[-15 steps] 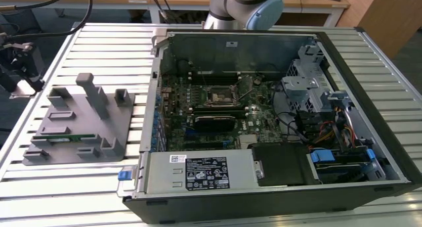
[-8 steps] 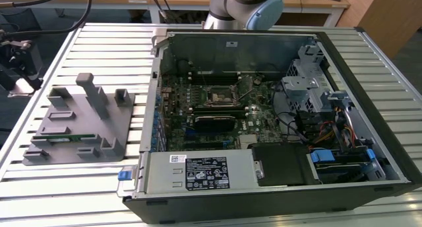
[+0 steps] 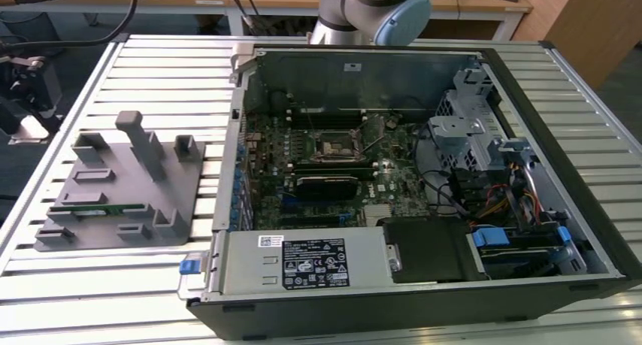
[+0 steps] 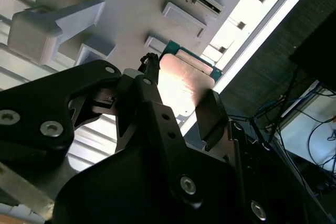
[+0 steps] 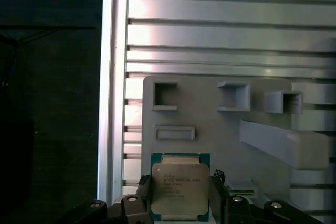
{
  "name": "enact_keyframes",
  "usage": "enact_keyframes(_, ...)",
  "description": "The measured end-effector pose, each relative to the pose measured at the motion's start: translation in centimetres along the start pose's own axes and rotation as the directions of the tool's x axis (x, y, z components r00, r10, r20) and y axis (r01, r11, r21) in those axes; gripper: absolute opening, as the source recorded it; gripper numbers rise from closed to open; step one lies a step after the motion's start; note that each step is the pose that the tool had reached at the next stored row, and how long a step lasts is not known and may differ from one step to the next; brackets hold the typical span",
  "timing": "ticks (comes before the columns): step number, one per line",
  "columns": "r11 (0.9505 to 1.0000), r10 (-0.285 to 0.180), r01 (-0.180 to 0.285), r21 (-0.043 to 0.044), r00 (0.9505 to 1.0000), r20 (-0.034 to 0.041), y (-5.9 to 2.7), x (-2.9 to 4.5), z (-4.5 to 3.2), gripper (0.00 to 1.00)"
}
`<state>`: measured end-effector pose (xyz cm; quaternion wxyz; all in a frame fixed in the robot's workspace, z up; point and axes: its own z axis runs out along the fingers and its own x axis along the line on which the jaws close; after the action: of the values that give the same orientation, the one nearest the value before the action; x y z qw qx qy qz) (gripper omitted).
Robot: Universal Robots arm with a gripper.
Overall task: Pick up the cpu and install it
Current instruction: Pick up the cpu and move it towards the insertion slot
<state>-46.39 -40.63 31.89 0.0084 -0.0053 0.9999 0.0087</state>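
Observation:
The cpu [image 5: 180, 186], a square chip with a silver top plate and a green rim, sits between my gripper's [image 5: 181, 195] two black fingers [image 5: 143, 192]. The fingers press on its two opposite sides. In the second wrist view the cpu [image 4: 185, 80] is again clamped in the gripper [image 4: 178, 95], over the grey fixture plate [image 4: 131, 9]. In the exterior view the open computer case [image 3: 401, 172] lies on the table. The black motherboard socket [image 3: 331, 146] with its metal frame sits in the case's middle.
The grey fixture plate [image 3: 120, 187] with raised blocks lies at the exterior view's left of the case, with a green memory stick [image 3: 95, 207] on it. The ribbed aluminium table [image 5: 231, 24] ends close to the plate, with dark floor beyond. The arm's base [image 3: 366, 10] stands behind the case.

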Motion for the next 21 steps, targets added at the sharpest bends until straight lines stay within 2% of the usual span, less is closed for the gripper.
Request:
enact_keyframes(11, 1.0000, 0.000, 0.000, 0.0000, 1.0000, 0.0000, 0.02, -0.02, -0.98, 0.53)
enact_keyframes(21, 1.0000, 0.000, 0.000, -0.0001, 1.0000, 0.0000, 0.04, -0.04, -2.26, 0.53)
